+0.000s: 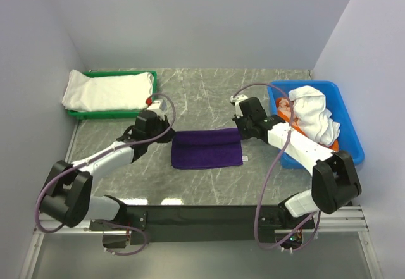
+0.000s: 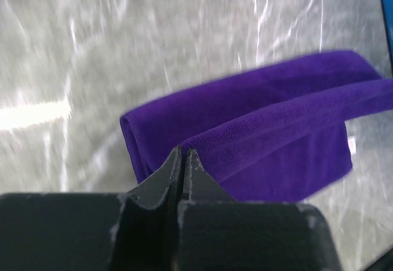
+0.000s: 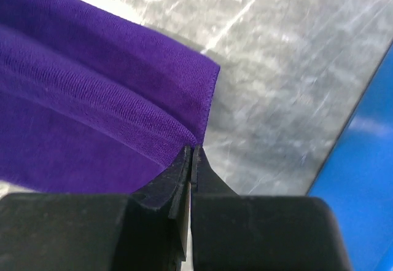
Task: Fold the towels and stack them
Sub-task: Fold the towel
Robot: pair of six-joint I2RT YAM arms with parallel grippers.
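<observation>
A deep purple towel (image 1: pixel 207 148) lies folded on the marble table between my two arms. My left gripper (image 1: pixel 167 131) is shut on its far left corner, where a raised fold of purple cloth (image 2: pixel 270 129) runs away from the closed tips (image 2: pixel 183 152). At the far right corner my right gripper (image 1: pixel 241 127) is shut too, its tips (image 3: pixel 192 150) pinching the purple edge (image 3: pixel 92 111). A folded white towel (image 1: pixel 107 91) rests on the green tray (image 1: pixel 152 76) at the back left. A crumpled white towel (image 1: pixel 313 112) and an orange one (image 1: pixel 288 111) sit in the blue bin (image 1: pixel 348 133).
The blue bin stands close to the right arm, and its wall (image 3: pixel 362 179) shows beside the right gripper. Grey walls close in the left, back and right sides. A black rail (image 1: pixel 202 219) runs along the near table edge.
</observation>
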